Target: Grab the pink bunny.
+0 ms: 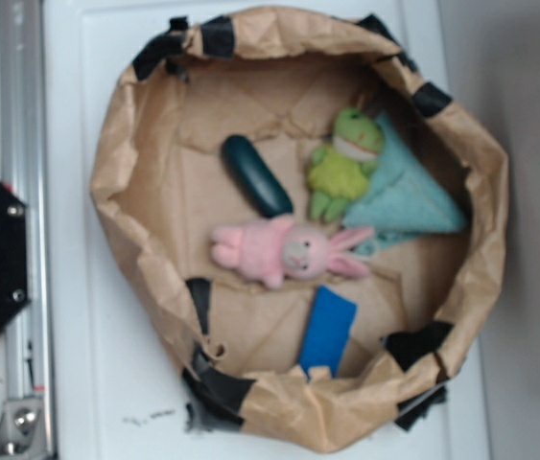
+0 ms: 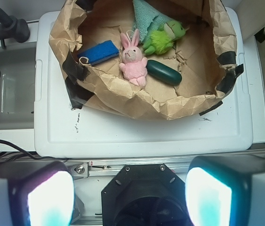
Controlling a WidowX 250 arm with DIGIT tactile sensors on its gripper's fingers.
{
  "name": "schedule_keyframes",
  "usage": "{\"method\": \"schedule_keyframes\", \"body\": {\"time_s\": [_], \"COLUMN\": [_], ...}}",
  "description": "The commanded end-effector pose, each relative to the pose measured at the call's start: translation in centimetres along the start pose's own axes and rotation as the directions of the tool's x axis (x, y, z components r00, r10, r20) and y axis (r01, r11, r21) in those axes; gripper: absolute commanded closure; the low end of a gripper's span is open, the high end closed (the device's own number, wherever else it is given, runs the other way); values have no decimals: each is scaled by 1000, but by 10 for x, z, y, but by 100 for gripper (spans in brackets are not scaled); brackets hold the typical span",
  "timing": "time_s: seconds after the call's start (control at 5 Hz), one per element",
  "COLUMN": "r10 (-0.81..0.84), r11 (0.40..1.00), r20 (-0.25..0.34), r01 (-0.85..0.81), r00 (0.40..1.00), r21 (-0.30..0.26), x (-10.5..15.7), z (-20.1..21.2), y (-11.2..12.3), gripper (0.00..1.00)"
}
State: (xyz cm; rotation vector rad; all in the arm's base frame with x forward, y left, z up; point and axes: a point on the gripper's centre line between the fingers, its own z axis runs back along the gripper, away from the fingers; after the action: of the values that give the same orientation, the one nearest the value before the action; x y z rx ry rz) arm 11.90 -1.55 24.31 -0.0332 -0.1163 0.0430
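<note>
The pink bunny [image 1: 284, 251] lies on its back in the middle of a brown paper-lined basin [image 1: 135, 144], ears pointing right. In the wrist view the bunny [image 2: 133, 60] sits upright-looking near the basin's near wall. My gripper [image 2: 130, 195] is open, its two fingers [image 2: 47, 197] wide apart at the bottom of the wrist view, high above the robot's black base and well short of the basin. The gripper does not show in the exterior view.
In the basin lie a green frog plush [image 1: 342, 163], a teal cloth [image 1: 409, 196], a dark green oblong [image 1: 256, 174] and a blue block [image 1: 329, 329]. The basin sits on a white lid [image 2: 141, 132]. A sink [image 2: 5, 89] is at the left.
</note>
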Motion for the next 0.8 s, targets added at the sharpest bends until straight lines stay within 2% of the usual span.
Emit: {"method": "schedule_keyframes", "body": {"time_s": [0.0,0.2,0.4,0.6], "r10": [0,29,50,66], "r11": [1000,1000,997,995], "r20": [0,-15,69,50], "r01": [0,-29,-46,-62], "r00": [1000,999,996,997], "r21": [0,3,-62,-73], "x": [0,47,88,112], "z": [0,-36,-58,-95], "y": [0,9,15,31], "gripper": [0,0,0,0]}}
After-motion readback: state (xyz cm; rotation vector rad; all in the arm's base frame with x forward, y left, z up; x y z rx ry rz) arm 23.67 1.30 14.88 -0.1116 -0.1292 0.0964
